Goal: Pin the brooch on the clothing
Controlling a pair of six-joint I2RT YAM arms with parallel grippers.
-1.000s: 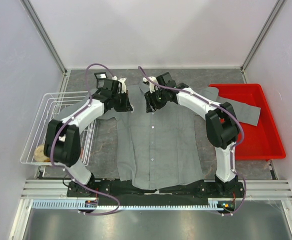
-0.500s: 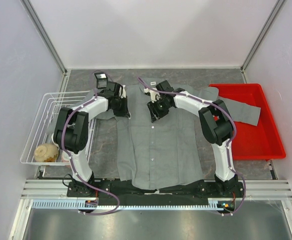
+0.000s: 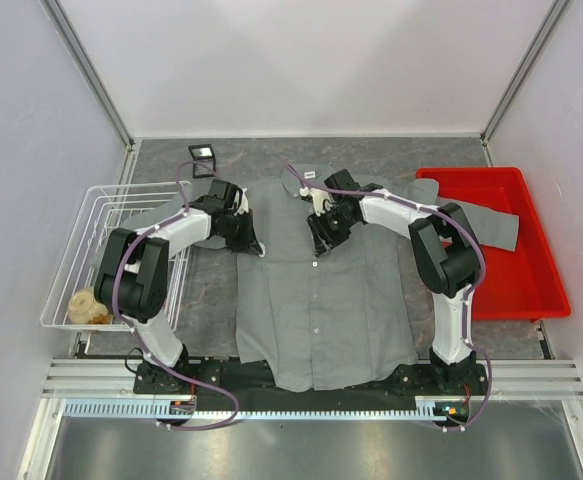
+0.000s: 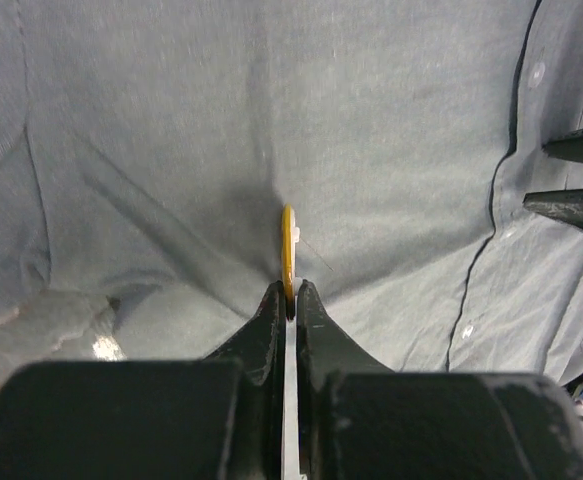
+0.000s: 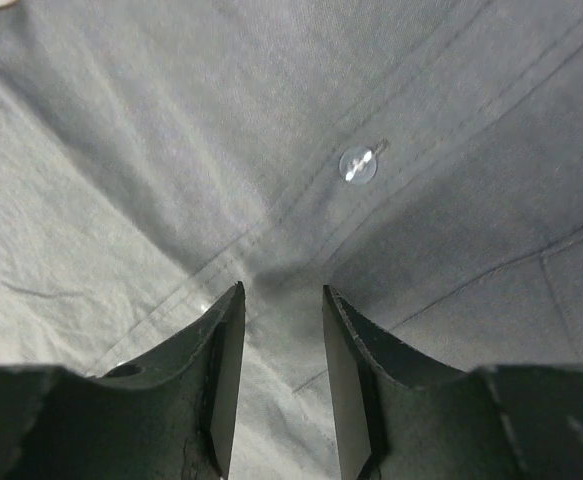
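Note:
The grey shirt [image 3: 321,300] lies flat on the table with its collar at the far end. My left gripper [image 4: 287,300] is shut on the orange-gold brooch [image 4: 287,245]. It holds the brooch edge-on against the cloth, left of the button row, and the cloth puckers around it. In the top view the left gripper [image 3: 255,247] is at the shirt's left chest. My right gripper [image 5: 281,300] is open, its tips down on the button strip just beyond a pale button [image 5: 357,165]. In the top view it [image 3: 319,248] is at the shirt's middle, and its fingers [image 4: 576,175] show in the left wrist view.
A white wire basket [image 3: 81,230] stands at the left with a tan round thing [image 3: 89,305] in it. A red tray [image 3: 531,290] stands at the right, with the shirt's sleeve [image 3: 486,220] draped into it. A small black square object [image 3: 202,153] lies at the back.
Both grippers have moved from the collar area toward me onto the chest of the shirt. The shirt has shifted a little toward the near edge, and the collar now shows.

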